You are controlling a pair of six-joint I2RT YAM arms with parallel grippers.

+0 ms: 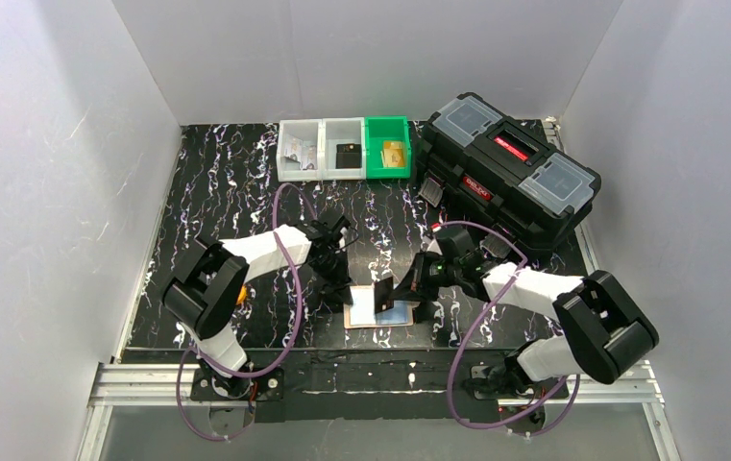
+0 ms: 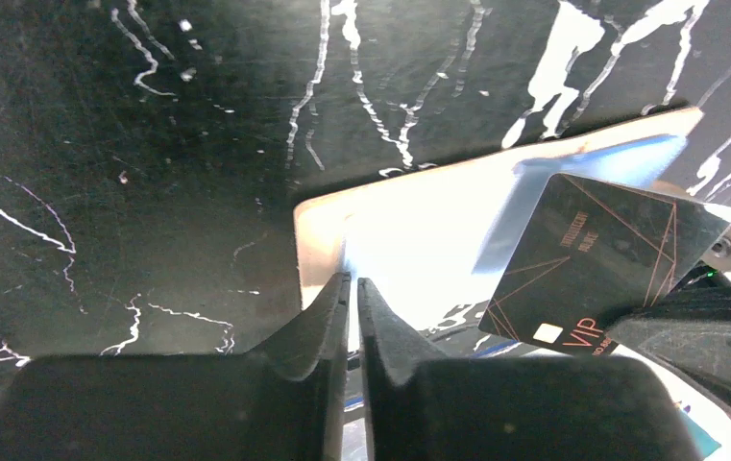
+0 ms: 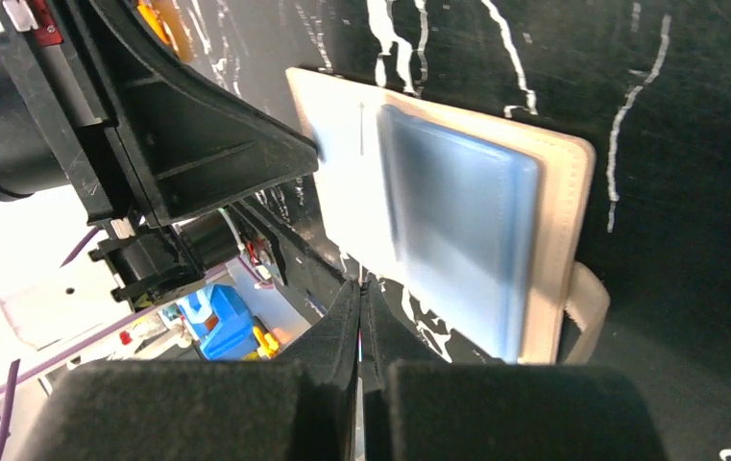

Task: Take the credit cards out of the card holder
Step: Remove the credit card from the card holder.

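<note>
Task is approx. half done, in my judgement. The small cream-beige folding card holder (image 1: 361, 317) lies open and flat on the black white-veined table (image 1: 227, 192), at lower centre of the top view, btw. the two arms.

The right gripper (image 3: 359, 288) has its fingers pressed together on a thin glossy black VIP credit card (image 2: 592, 269). This card stands upright over the holder and seems free of the pocket, but its bottom edge is hidden, so I cannot be sure.

The left gripper (image 2: 353, 283) has fingers almost closed w/ nothing visible btw. them. Its tips rest on the holder's left edge, prob. to keep it down.

A pale blue plastic sleeve (image 3: 457, 240) lies in the holder's right half, at centre of the right wrist view, and it is part of the holder. Whether more cards are under it, I cannot tell.
</note>
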